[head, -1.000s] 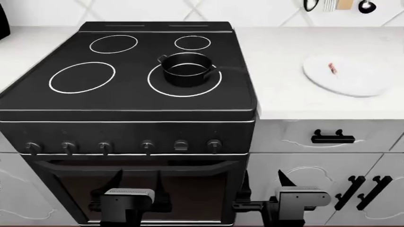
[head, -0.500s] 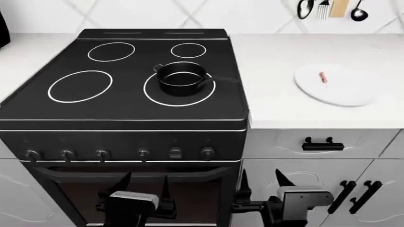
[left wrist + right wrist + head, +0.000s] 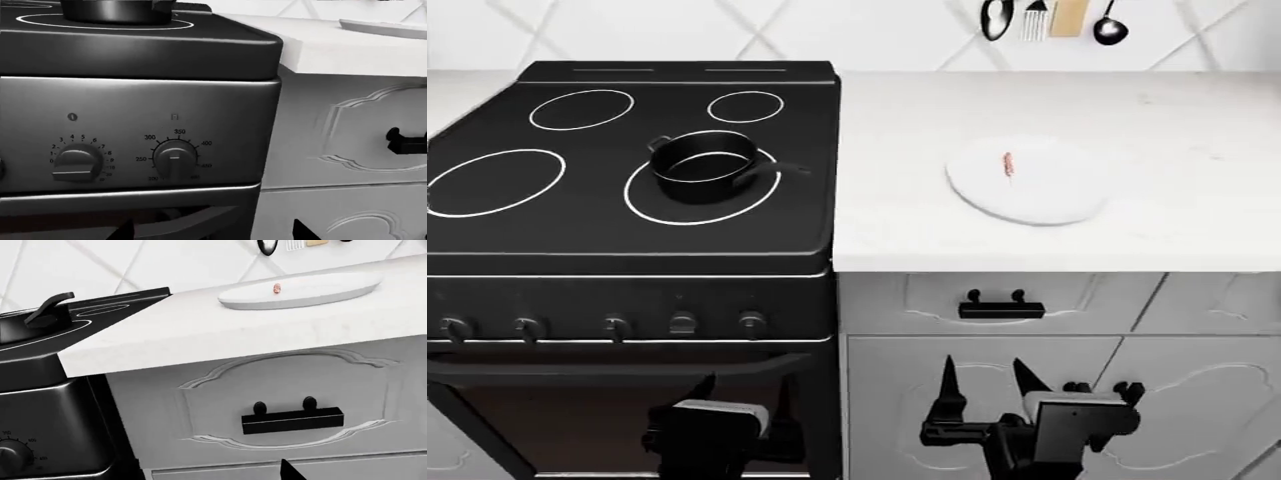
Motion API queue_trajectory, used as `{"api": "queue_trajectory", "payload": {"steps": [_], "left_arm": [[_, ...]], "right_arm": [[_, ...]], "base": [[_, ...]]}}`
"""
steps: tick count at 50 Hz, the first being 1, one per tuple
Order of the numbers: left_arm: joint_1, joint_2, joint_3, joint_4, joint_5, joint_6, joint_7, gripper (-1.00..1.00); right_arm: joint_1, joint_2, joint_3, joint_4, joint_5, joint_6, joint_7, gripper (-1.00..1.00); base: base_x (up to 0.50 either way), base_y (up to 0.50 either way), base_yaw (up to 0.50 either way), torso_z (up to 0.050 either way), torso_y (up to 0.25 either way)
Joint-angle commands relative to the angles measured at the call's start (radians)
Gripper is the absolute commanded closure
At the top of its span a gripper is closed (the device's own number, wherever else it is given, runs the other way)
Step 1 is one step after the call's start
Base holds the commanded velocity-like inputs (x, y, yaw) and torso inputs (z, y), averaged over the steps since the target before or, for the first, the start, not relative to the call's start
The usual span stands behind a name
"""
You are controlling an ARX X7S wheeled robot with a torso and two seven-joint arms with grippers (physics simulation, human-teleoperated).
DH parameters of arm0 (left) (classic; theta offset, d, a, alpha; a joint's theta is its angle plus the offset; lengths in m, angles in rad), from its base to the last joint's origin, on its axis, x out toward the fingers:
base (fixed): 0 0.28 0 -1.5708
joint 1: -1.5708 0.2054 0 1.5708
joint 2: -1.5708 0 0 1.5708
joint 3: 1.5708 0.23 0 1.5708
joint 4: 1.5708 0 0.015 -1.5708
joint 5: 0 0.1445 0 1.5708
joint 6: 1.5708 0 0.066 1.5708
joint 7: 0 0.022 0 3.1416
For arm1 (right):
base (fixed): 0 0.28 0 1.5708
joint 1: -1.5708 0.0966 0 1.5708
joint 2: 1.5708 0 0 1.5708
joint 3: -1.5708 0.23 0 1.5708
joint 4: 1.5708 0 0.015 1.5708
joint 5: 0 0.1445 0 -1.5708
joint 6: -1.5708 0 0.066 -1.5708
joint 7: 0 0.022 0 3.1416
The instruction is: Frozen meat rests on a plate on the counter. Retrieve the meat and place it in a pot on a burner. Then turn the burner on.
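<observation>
The meat [image 3: 1008, 164], a thin strip lying near-to-far on the plate [image 3: 1054, 200], sits far up the surface [image 3: 1174, 240] above the right tool [image 3: 981, 385], spread and empty, nearer than the left.

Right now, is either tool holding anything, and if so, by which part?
Nothing is held. Both the left tool and right tool hang open and empty below the counter; the meat lies on the plate.

The pot [image 3: 705, 165] sits on the burner [image 3: 702, 188] of the black stove. On the counter [image 3: 1174, 120] lies the plate [image 3: 1026, 180], bearing the meat [image 3: 1008, 164] — both grippers hang low, open and empty: left gripper [image 3: 741, 393], right gripper [image 3: 981, 377].
</observation>
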Motion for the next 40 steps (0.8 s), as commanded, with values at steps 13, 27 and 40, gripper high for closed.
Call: {"api": "queue_trajectory", "payload": {"steps": [13,27,40], "left_arm": [[-0.098,-0.153,-0.124,0.625,-0.42,-0.89,-0.091,-1.0],[-0.818,-0.467,-0.237,0.425,-1.841,-1.329,-1.099,-1.0],[-1.143,-0.617,-0.021,0.288,-2.054,-1.251,-1.278,-1.0]], "right_arm": [[0.17,0.119,-0.005,-0.518,0.126,0.679,0.181,-1.0],[1.092,0.244,0.197,-0.278,1.339,1.471,0.976,-1.0],[1.365,0.33,0.013,-0.08,1.506,1.436,1.041,-1.0]], "base": [[0.0,-0.11,0.0,0.0,0.0],[0.0,0.0,0.0,0.0,0.0],[0.11,0.0,0.0,0.0,0.0]]}}
